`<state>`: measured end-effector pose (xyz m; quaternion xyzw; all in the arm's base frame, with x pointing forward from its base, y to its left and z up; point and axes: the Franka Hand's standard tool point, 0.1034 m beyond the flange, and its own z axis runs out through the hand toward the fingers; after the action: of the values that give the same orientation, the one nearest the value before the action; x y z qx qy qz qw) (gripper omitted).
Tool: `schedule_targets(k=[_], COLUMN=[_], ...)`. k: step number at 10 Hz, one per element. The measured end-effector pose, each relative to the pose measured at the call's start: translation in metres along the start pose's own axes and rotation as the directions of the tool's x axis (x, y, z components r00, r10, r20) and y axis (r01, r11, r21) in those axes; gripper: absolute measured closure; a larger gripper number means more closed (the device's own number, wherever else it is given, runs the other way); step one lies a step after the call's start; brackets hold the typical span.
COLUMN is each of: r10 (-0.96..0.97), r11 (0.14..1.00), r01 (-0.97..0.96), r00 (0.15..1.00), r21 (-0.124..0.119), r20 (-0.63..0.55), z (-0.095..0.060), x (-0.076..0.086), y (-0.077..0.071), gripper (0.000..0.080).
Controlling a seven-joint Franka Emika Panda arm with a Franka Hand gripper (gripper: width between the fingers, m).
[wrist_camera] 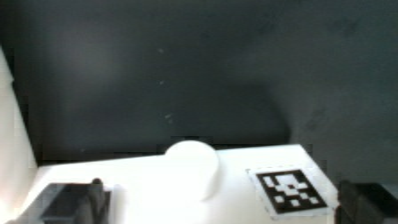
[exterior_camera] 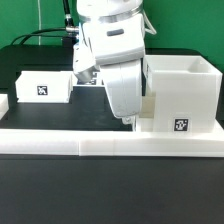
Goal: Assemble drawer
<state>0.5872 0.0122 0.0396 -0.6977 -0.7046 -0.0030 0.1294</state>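
Plainly, counted in the exterior view: one big white casing [exterior_camera: 180, 95], standing on the dark bench [exterior_camera: 110, 195] at the right of the frame, open at the top, with one black-and-white tag [exterior_camera: 180, 126] on its near face. At centre left, one small open-top box [exterior_camera: 45, 85], well apart from the casing, likewise bearing one tag. At the far left edge, one white sliver [exterior_camera: 3, 100], too cut off to name. Across the lower middle, one long low white rail [exterior_camera: 110, 148], in front of both drawer pieces. Between box and casing, reaching down from top centre, one white arm [exterior_camera: 112, 50], its lower end just beside the casing's left wall. From the wrist view: hand [wrist_camera: 222, 205] spread wide, but not to its widest, nothing seen clamped; two dark fingers [wrist_camera: 71, 205], well apart. Between them, one white part [wrist_camera: 160, 180] with one rounded knob [wrist_camera: 189, 155] and one square marker [wrist_camera: 285, 187]. Touching the fingers or not, cannot tell, nor which drawer piece.
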Motion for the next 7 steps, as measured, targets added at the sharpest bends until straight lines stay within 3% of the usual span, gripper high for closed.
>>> schedule_targets(k=[2, 7], r10=[-0.002, -0.072], r11=[1.000, 0.994], r01=[0.002, 0.071], r00=[1.000, 0.997], r21=[0.003, 0.085], r20=[0.000, 0.004], z=[0.002, 0.003], x=[0.001, 0.016], y=[0.000, -0.002], gripper=[0.0150, 0.0150])
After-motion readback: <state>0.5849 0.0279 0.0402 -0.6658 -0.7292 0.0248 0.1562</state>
